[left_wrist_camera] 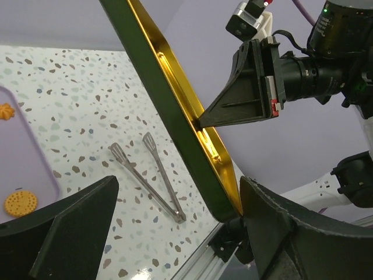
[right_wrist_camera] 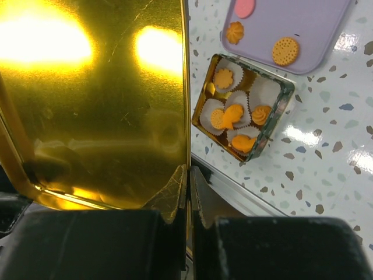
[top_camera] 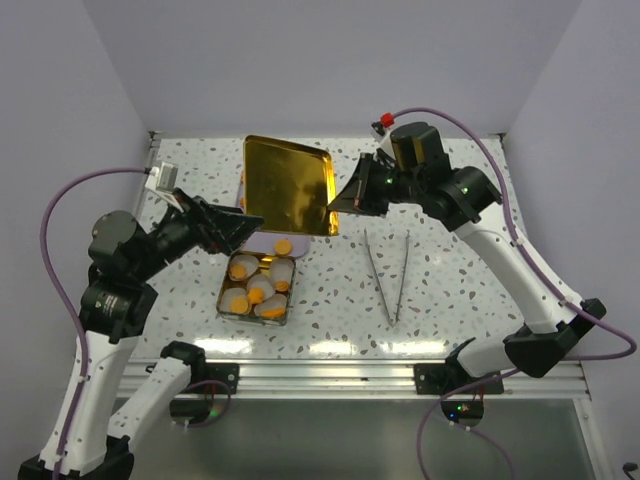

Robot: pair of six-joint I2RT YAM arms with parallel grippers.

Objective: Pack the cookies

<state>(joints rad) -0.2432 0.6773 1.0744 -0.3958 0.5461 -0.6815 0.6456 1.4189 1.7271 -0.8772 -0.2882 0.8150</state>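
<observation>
Below the right gripper [right_wrist_camera: 187,175], clenched on the rim of a stiff gold lid [top_camera: 288,185], light, brittle cookies [top_camera: 258,290] sit in a tin [top_camera: 222,298], best pinched gently edgewise; left gripper [top_camera: 240,225] gapes, seemingly touching nothing.

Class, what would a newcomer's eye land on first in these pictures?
The gold lid, held tilted above the far middle of the table, its edge pinched by the right gripper. Nearer, an open tin holds orange cookies in white paper cups, with metal tongs lying to its right.
</observation>
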